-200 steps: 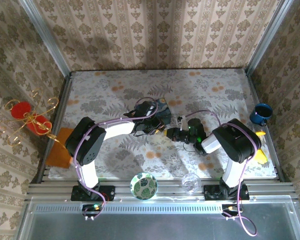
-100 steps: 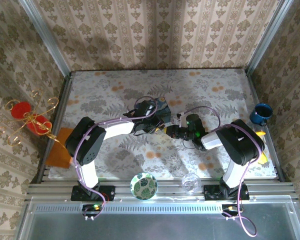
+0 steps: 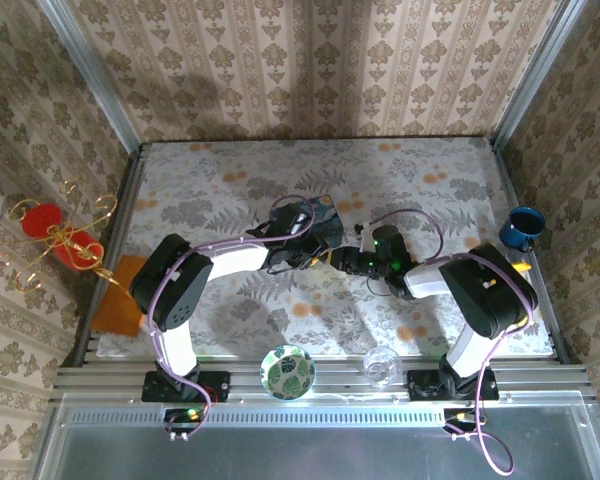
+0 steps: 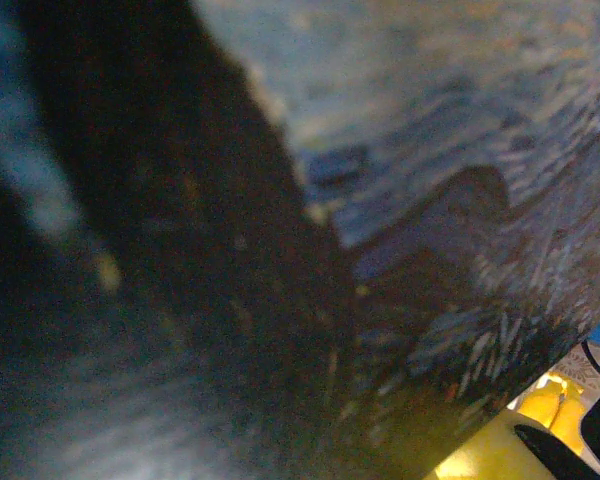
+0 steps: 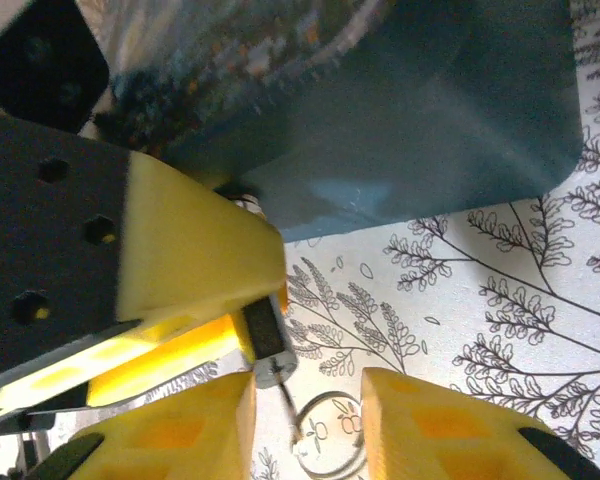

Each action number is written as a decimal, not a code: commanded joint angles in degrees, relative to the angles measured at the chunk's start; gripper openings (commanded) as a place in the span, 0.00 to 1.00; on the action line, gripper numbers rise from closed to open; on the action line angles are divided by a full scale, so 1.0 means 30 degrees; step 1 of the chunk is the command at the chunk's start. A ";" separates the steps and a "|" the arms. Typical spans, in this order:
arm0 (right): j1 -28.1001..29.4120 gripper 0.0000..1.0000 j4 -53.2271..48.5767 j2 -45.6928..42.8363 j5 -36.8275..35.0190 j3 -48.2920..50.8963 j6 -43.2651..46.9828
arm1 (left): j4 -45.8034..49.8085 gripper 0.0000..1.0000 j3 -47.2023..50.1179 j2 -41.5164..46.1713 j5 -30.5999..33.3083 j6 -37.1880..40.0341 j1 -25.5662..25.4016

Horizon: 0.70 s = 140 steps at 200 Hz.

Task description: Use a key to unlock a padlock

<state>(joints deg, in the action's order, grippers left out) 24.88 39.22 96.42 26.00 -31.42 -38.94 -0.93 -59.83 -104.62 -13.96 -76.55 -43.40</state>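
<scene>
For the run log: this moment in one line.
Left end effector: shut on tiny dark-and-silver metal padlock | right end effector: open, straddling thin silver metal key ring

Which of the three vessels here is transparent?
The clear glass near the right arm's base; the leaf-patterned bowl beside it and the blue mug at the right are opaque.

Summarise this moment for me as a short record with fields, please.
left end effector: apparently shut on the tiny dark-and-silver metal padlock
right end effector: open, its yellow fingers either side of a thin metal ring
blue rectangular painted tin: just beyond both end effectors, on the leaf-patterned tablecloth
dark blue mug: right edge of the table
near edge: green leaf-patterned bowl and clear glass
</scene>
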 commanded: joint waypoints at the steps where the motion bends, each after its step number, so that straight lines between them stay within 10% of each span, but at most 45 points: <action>1: -0.0070 0.36 0.0393 -0.1299 -0.0852 0.0541 0.0438 | 0.0310 0.00 0.0378 0.0127 -0.0805 -0.0261 0.0080; 140: 0.0920 0.27 -0.6191 -0.6449 -0.4077 0.1803 0.1732 | -0.0173 0.00 0.0374 0.0065 -0.1192 -0.0389 0.0221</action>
<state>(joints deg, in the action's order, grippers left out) 25.89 26.63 80.12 18.90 -25.98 -36.07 -1.48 -59.72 -104.62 -14.37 -76.49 -43.03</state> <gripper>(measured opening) 0.272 0.289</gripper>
